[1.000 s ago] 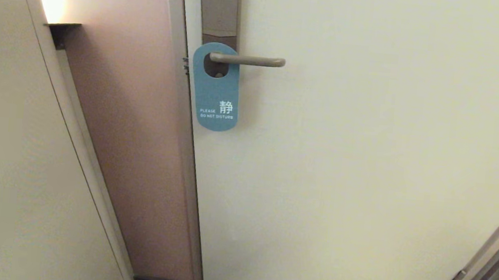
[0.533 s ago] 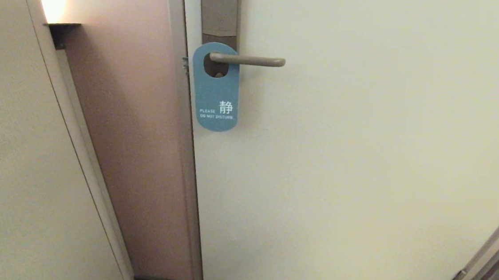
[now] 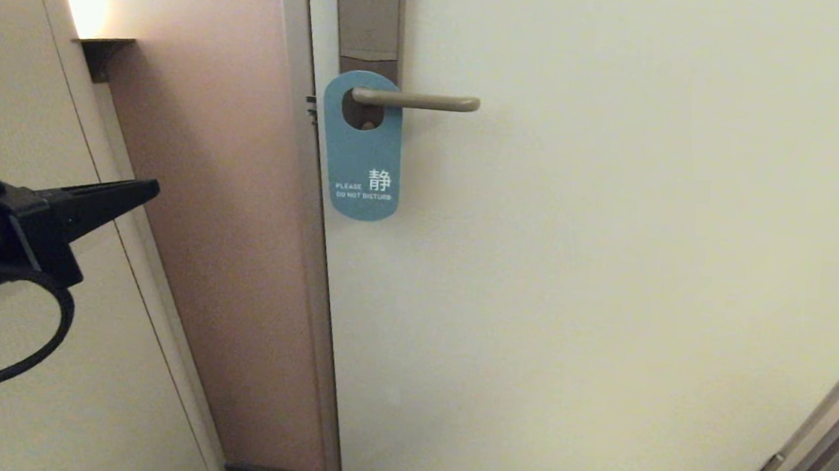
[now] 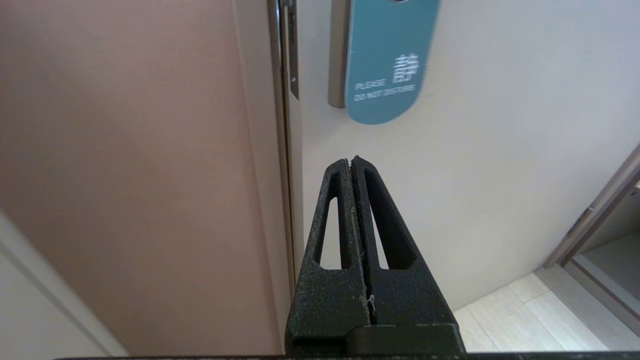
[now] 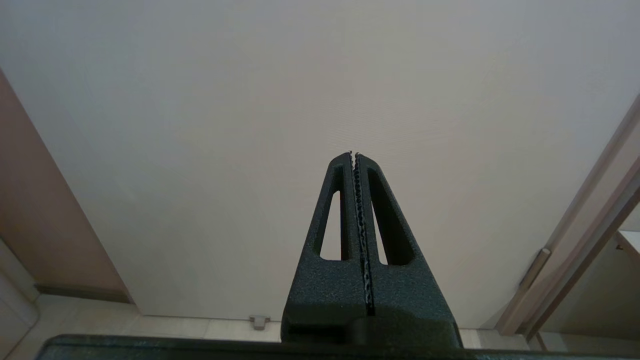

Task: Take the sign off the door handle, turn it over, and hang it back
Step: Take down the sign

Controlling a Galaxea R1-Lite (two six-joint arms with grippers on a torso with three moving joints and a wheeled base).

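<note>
Where nothing showed, left gripper [image 3: 150, 188].

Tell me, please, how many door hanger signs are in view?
1: the blue sign hangs on the door handle, reading "PLEASE DO NOT DISTURB". None other shows.

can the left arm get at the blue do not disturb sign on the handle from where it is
Probably yes: nothing stands between the left gripper and the blue oblong sign hanging on the beige metal lever handle, but its jaws are shut and must open first.
</note>
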